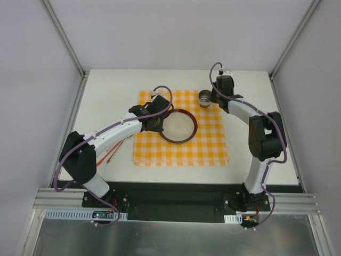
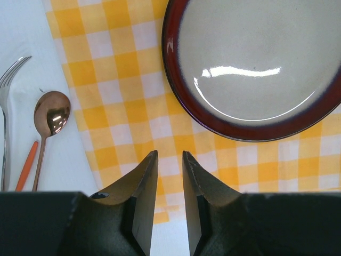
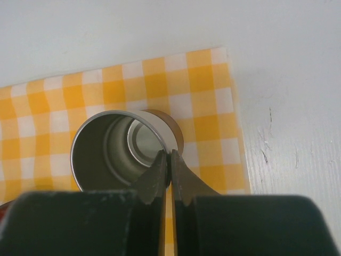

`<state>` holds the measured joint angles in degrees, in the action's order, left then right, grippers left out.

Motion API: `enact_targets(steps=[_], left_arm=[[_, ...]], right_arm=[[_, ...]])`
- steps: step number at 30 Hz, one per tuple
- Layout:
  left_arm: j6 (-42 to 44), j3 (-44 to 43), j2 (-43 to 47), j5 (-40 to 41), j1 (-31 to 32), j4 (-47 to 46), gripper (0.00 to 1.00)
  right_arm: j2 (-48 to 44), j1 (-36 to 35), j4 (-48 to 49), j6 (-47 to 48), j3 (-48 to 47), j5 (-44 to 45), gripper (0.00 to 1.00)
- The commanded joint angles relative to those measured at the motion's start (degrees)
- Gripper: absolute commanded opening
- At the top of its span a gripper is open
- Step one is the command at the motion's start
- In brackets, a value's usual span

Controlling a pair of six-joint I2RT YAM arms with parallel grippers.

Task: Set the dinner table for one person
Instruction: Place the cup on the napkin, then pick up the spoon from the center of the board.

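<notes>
A plate with a dark red rim (image 1: 179,126) lies on an orange-and-white checkered mat (image 1: 181,152) on the white dinner table (image 1: 106,90). My left gripper (image 1: 156,123) hovers over the mat just left of the plate, open and empty; in the left wrist view (image 2: 170,154) the plate (image 2: 256,58) lies ahead to the right. A metal cup (image 1: 204,98) stands upright on the mat's far right corner. My right gripper (image 1: 212,97) is shut on the cup's rim, one finger inside and one outside (image 3: 168,154); the cup (image 3: 114,152) looks empty.
A fork (image 2: 6,106), a copper-coloured spoon (image 2: 51,114) and an orange-handled piece (image 2: 26,165) lie on the bare table left of the mat, also seen from above (image 1: 114,151). White walls and metal posts enclose the table.
</notes>
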<state>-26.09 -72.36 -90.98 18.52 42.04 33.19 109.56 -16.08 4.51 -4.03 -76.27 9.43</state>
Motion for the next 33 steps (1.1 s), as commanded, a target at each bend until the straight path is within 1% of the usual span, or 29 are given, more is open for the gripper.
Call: enact_targets(steps=[1, 2, 4, 5, 7, 8, 11, 14, 15, 17, 18, 19, 21, 22, 24, 26, 28, 29, 31, 33], left_arm=[[-0.3, 0.3, 1.7, 1.1, 0.6, -0.6, 0.24], [-0.3, 0.5, 1.8, 1.2, 0.6, -0.6, 0.25], [-0.4, 0.7, 1.9, 1.5, 0.6, -0.6, 0.26], [-0.3, 0.7, 1.9, 1.6, 0.5, -0.6, 0.27], [-0.4, 0.9, 2.0, 1.9, 0.6, -0.6, 0.27], [-0.5, 1.0, 2.0, 2.0, 0.6, -0.5, 0.28], [-0.2, 0.9, 2.0, 2.2, 0.5, -0.6, 0.3], [0.2, 0.9, 2.3, 2.4, 0.6, -0.6, 0.31], [0.2, 0.9, 2.5, 2.5, 0.6, -0.6, 0.35], [0.6, 1.2, 3.6, 2.7, 0.6, -0.7, 0.36], [0.6, 1.3, 4.1, 2.9, 0.6, -0.7, 0.38], [0.9, 1.8, 5.3, 2.7, 0.6, -1.2, 0.4], [1.1, 2.4, 6.3, 2.3, 0.6, -2.0, 0.48], [1.2, 2.7, 7.4, 1.4, 0.5, -2.7, 0.55], [1.2, 3.5, 8.0, 0.5, 0.5, -3.4, 0.59], [0.8, 3.7, 8.4, -0.9, 0.5, -3.8, 0.71], [0.5, 4.2, 8.0, -1.8, 0.5, -4.0, 0.79], [0.3, 4.3, 7.8, -1.9, 0.5, -3.9, 0.79], [0.2, 5.1, 7.2, -1.7, 0.5, -4.1, 0.79], [0.1, 6.1, 6.3, 0.4, 0.5, -4.0, 0.77]], right_arm=[[-2.9, -0.4, 0.8, -0.4, -0.8, 0.9, 0.0], [-2.2, -0.4, -0.2, -0.4, -1.1, 1.0, 0.09], [-1.5, -0.4, -0.6, -0.5, -1.9, 0.9, 0.16], [-0.9, -0.4, -0.7, -0.5, -1.9, 0.7, 0.26], [-0.7, -0.4, -0.6, -0.5, -2.0, 0.6, 0.34], [-0.6, -0.4, -0.6, -0.4, -2.0, 0.7, 0.41], [-1.0, -0.4, -0.6, 0.4, -2.0, 0.4, 0.44], [-2.9, -0.4, -1.3, 1.0, -2.0, 0.3, 0.45], [-4.9, -0.4, -1.5, 1.5, -1.9, 0.3, 0.45], [-7.9, -0.7, -1.8, 1.7, -0.8, 0.8, 0.46], [-9.4, -0.9, -2.0, 2.2, 0.2, 1.0, 0.45], [-13.1, -1.5, -1.9, 2.4, 1.1, 1.2, 0.45], [-16.9, -2.5, -2.5, 2.6, 2.5, 2.8, 0.46], [-20.8, -3.7, -2.5, 2.8, 4.4, 3.1, 0.46], [-24.2, -6.4, -2.8, 3.3, 6.1, 5.0, 0.46], [-28.1, -8.3, -3.8, 3.7, 8.0, 7.1, 0.46], [-30.2, -11.6, -4.1, 3.8, 9.4, 8.1, 0.46], [-32.0, -12.7, -4.2, 5.4, 10.8, 9.6, 0.46], [-33.5, -15.7, -4.2, 5.5, 12.0, 11.3, 0.46], [-35.1, -17.8, -4.2, 5.4, 13.9, 12.7, 0.45]])
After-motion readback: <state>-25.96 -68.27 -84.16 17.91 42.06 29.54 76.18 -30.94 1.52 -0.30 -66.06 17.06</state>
